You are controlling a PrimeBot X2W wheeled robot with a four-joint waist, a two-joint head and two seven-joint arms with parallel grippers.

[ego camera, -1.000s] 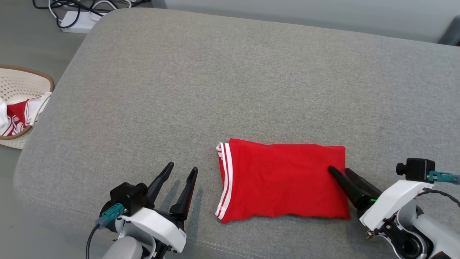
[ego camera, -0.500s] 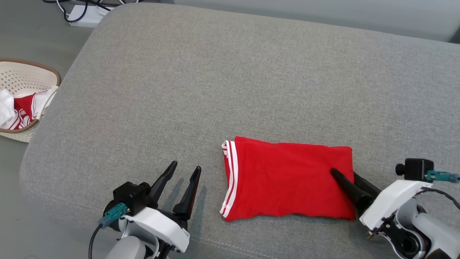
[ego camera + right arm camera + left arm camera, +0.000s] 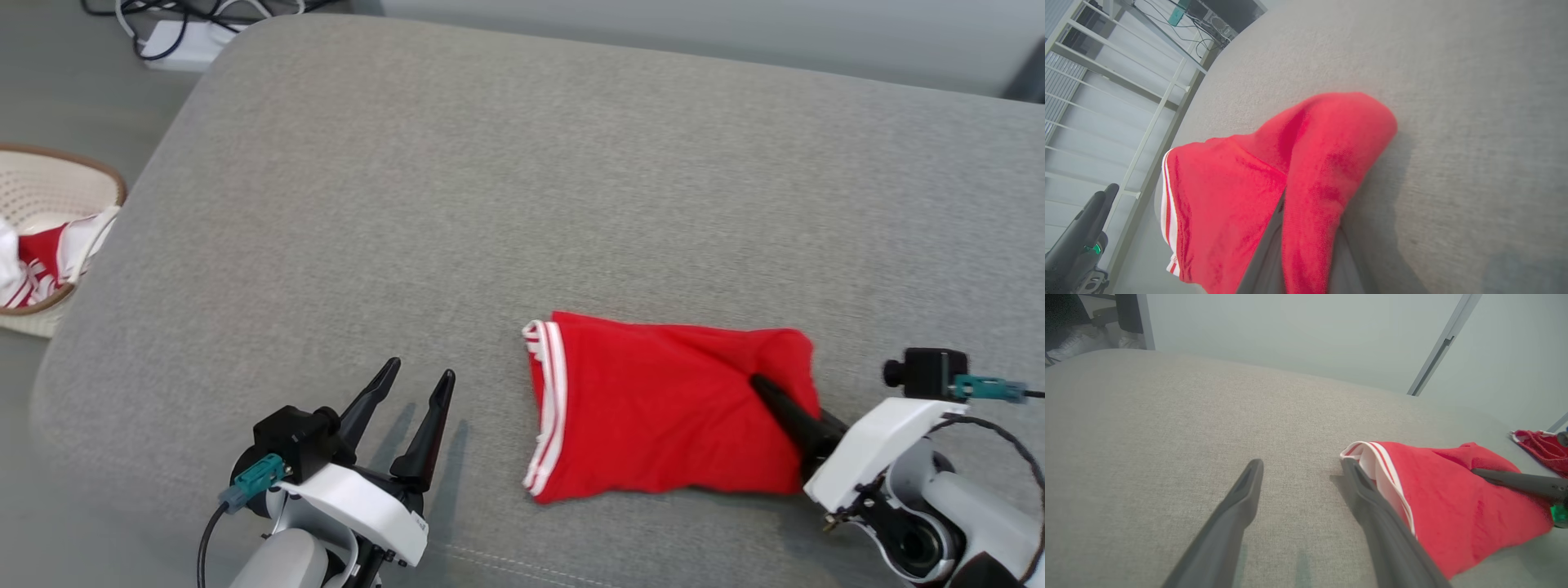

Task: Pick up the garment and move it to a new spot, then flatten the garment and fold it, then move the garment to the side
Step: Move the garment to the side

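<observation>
- Right gripper (image 3: 766,388) is clamped on the right edge of the folded red garment (image 3: 653,425), which seems slightly raised off the grey cushion (image 3: 490,204).
- Left gripper (image 3: 420,369), fingers apart and empty, sits beside the striped hem.

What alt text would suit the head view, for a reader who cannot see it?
The right gripper pinches the right edge of a folded red garment with white-striped trim, bunching it up off a grey cushion. The left gripper is open left of its striped end, not touching; a laundry basket of clothes stands far left.
</observation>
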